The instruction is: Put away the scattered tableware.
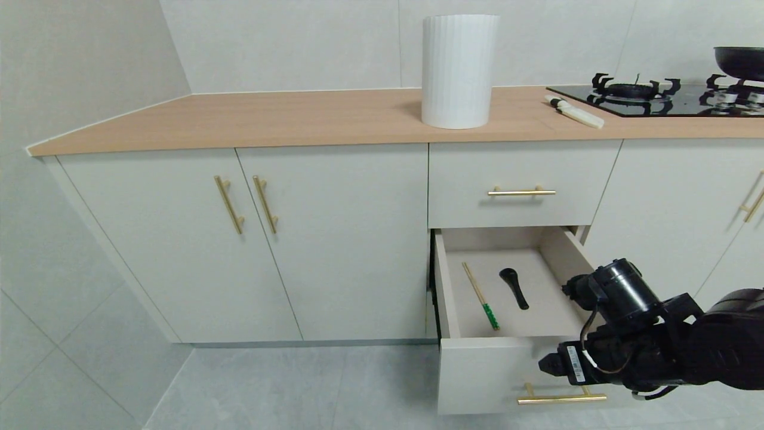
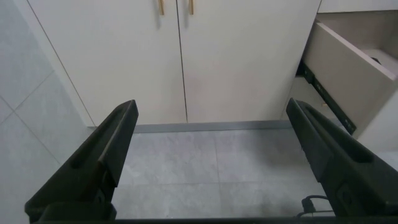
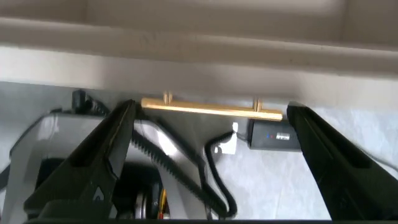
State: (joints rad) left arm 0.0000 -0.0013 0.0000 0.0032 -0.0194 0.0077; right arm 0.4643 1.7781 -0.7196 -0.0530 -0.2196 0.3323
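The lower drawer [image 1: 477, 370] beneath the wooden tabletop [image 1: 268, 119] stands pulled out, and two pieces of tableware lie on its pale bottom: a pair of chopsticks [image 1: 480, 297] with green ends pointing toward the drawer front, and just beside them, not touching, a black spoon [image 1: 514, 288] with its bowl toward the back. Up on the tabletop a knife [image 1: 574, 111] with a light handle lies near the edge of the black stove [image 1: 656, 98], well apart from the drawer, and a tall white ribbed canister [image 1: 459, 71] stands to its left. A dark pan [image 1: 740, 60] sits on the far burner. The right arm hangs low in front of the open drawer, and its gripper [image 3: 211, 109] is spread wide with nothing in it; the drawer's brass handle [image 3: 211, 109] runs across the gap between the two fingertips, though I cannot tell whether either finger touches it. The left gripper [image 2: 211, 112] is likewise wide open and empty, held low over the grey floor tiles [image 2: 211, 168] and facing the two closed cabinet doors [image 2: 180, 56] left of the drawer, whose side juts out off to one edge of that view. The upper drawer [image 1: 519, 179] above the open one is shut.
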